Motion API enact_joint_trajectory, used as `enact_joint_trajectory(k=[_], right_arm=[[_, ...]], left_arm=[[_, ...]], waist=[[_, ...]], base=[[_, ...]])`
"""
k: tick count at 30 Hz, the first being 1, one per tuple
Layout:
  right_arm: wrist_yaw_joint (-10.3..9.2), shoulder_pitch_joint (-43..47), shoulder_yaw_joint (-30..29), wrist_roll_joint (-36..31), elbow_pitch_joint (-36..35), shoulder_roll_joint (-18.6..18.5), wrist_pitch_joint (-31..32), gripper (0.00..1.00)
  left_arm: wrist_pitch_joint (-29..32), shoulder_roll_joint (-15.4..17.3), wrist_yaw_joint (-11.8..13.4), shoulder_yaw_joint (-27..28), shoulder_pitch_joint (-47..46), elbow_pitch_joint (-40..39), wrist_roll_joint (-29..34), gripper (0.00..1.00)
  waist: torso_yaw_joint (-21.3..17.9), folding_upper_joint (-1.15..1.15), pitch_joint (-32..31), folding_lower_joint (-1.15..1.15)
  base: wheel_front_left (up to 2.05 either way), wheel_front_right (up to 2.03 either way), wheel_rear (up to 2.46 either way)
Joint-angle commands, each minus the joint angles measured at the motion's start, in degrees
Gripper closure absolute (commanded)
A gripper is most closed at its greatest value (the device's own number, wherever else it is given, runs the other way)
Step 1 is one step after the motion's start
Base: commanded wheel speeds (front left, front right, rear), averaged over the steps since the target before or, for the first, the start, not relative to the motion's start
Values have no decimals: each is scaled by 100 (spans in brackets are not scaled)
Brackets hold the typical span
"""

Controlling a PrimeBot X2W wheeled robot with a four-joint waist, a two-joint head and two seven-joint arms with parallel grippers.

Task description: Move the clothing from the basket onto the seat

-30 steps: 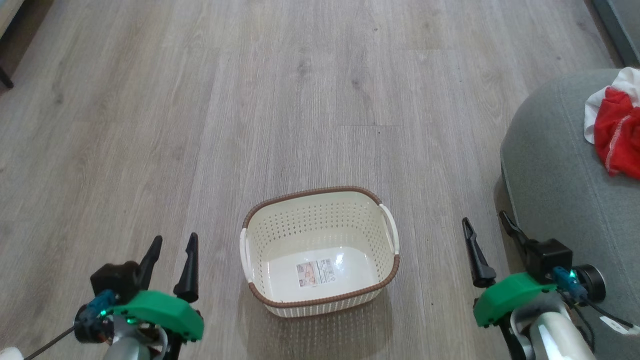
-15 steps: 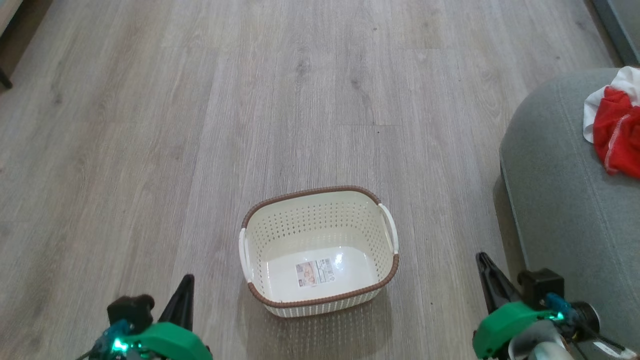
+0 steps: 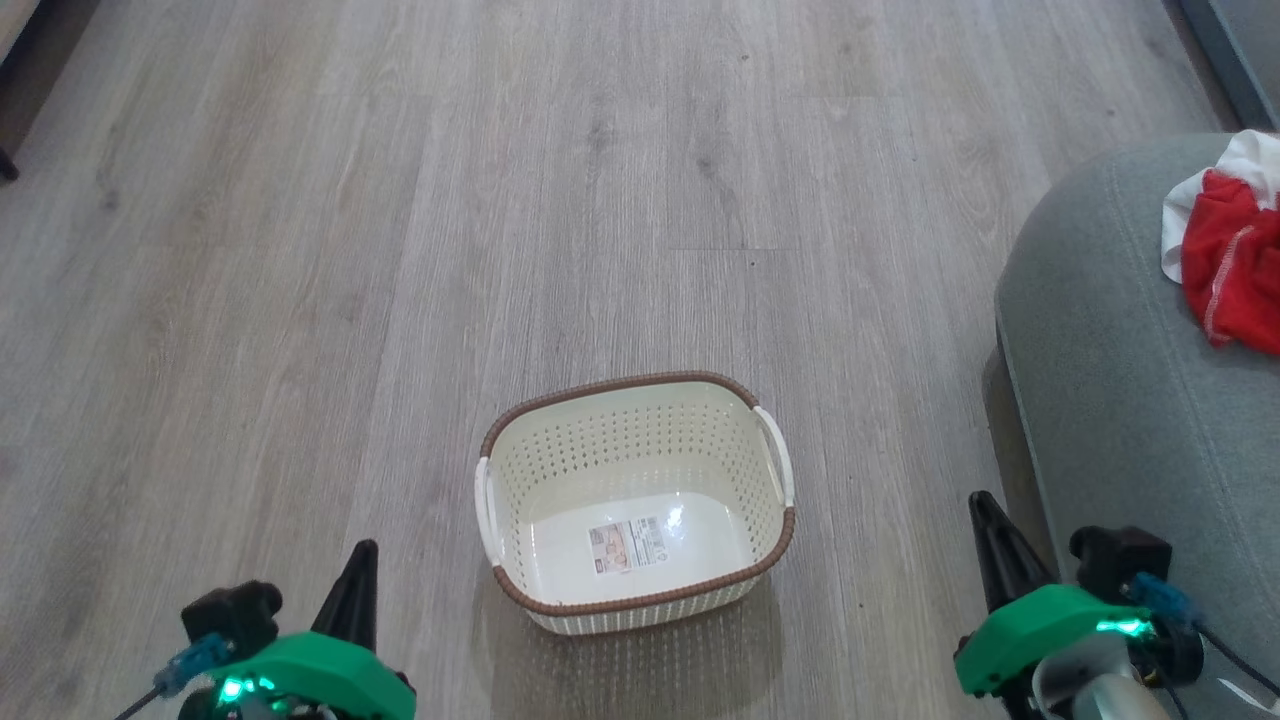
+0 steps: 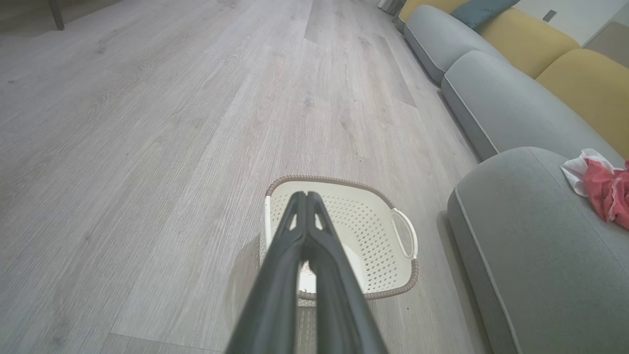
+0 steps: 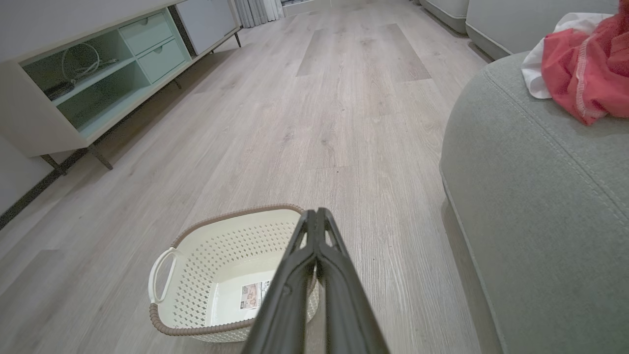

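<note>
While clothing (image 3: 1232,262), perhaps two garments, lies on the seat (image 3: 1120,400), both jaws sit clenched flanking the basket (image 3: 640,381).

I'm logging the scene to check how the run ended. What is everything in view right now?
basket: one, cream with a brown rim, on the floor, holding nothing but a label
label: one, white, on the basket's floor
clothing: one heap, red with a white part, on the seat
seat: one, grey, right of the basket
floor: grey-brown wood planks
back cushions: two, yellow, upper right of the left wrist view
pillow: one, teal, by the far yellow cushion
cabinet: one, pale, upper left of the right wrist view
left gripper: dark fingers, shut, holding nothing
right gripper: dark fingers, shut, holding nothing
</note>
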Motion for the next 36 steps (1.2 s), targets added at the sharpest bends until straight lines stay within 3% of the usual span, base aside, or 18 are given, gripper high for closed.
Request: enact_joint_trajectory(k=[1, 36], right_arm=[[0, -235, -38, 196, -221, -4, 37, 100], [-1, -264, -243, 2773, -563, 3, 638, 100]], left_arm=[[40, 6, -1, 83, -288, -226, -160, 100], [645, 5, -4, 351, -352, -562, -2359, 100]], waist=[[-3, 0, 0, 0], [-90, 0, 7, 0]], base=[[0, 0, 0], [0, 0, 0]])
